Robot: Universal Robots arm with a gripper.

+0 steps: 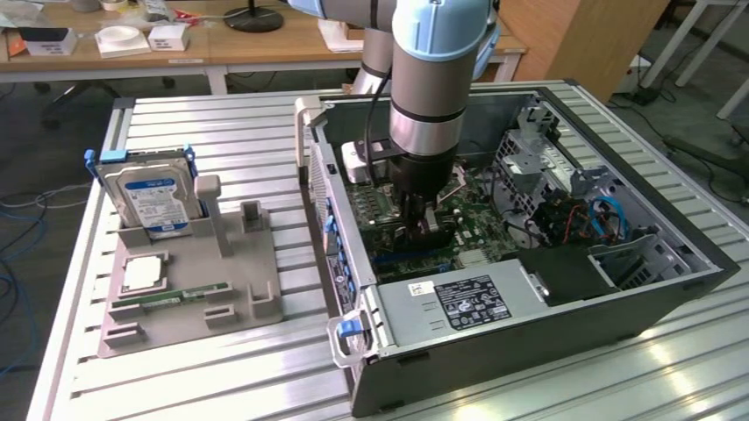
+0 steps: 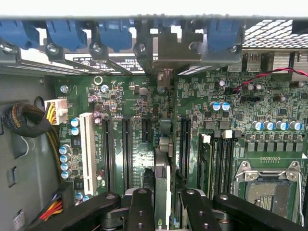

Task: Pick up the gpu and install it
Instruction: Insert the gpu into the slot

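**INSERTION STEP IN HAND**

The gpu (image 2: 162, 163) is standing edge-on between the jaws. The gripper (image 2: 162, 211) is clamping it directly above the motherboard (image 2: 120, 96), among the slots (image 2: 126, 149). Whether it is seating cannot be told. Judged: insertion is under way, calling for a square, straight press downward. The case (image 1: 527, 351) is lying on a slatted table (image 1: 210, 132). Outside it, well apart from the gripper, a tray (image 1: 252, 289) is holding a hard drive (image 1: 150, 197). Desks (image 1: 269, 44) are standing beyond.

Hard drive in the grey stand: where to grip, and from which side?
Pinch the hard drive across its two flat faces near the top edge, coming straight down. It stands upright, and the grey stand encloses its lower end.
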